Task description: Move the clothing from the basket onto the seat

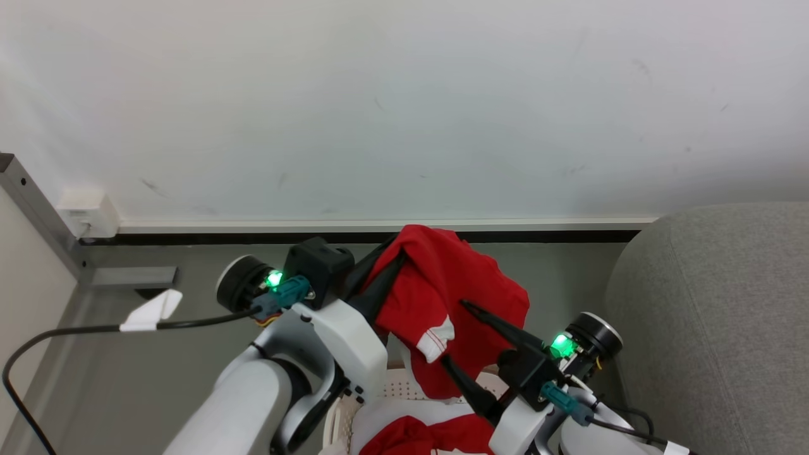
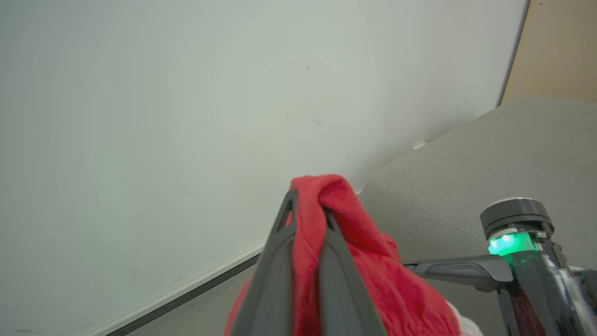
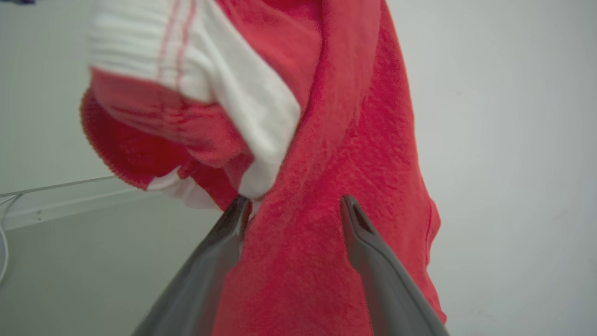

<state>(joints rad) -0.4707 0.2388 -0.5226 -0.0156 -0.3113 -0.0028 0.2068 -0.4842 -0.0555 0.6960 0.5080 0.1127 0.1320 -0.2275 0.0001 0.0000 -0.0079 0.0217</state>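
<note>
While the clothing (image 1: 442, 297) hangs long-axis down from the left gripper (image 1: 387, 268), pinched at its top fold above the basket (image 1: 404, 385), the right gripper (image 1: 455, 332) stands spread just beside the drape; the seat (image 1: 714, 316) lies rightward beyond it, nearer that arm.

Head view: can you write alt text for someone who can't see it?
The left gripper holds a red garment up over a white basket with more red clothing inside. The right gripper is open, straddling the garment. A grey sofa stands at right, a white wall behind.
</note>
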